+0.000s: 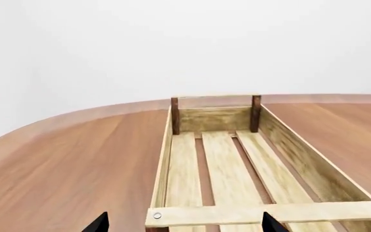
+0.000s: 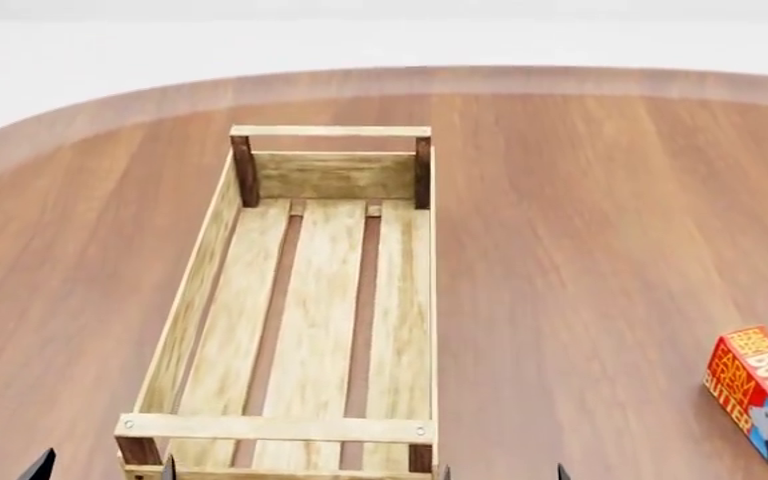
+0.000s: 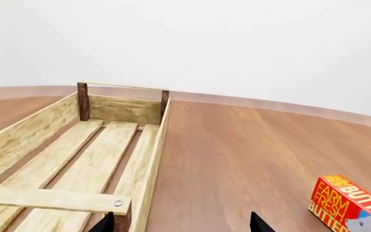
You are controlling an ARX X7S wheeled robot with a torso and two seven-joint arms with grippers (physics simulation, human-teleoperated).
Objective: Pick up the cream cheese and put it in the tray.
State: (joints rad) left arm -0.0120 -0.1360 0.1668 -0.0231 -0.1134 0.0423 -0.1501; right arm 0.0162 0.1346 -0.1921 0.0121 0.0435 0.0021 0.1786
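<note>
The near end rail of the tray (image 2: 275,428) sits closest, with dark fingertips of the left gripper (image 1: 184,223) and right gripper (image 3: 182,223) just showing at the lower edges; both appear spread apart and hold nothing. The tray is empty on the tabletop (image 2: 584,250). The cream cheese is not in view; only the butter box (image 2: 760,395) shows at right. A good first move, I judge, is finding the target before reaching.

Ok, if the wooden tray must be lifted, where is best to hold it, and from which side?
Probably the near rail handle of the tray, from above: it is a thin bar spanning the posts, with open space beneath, so jaws could close across it.
</note>
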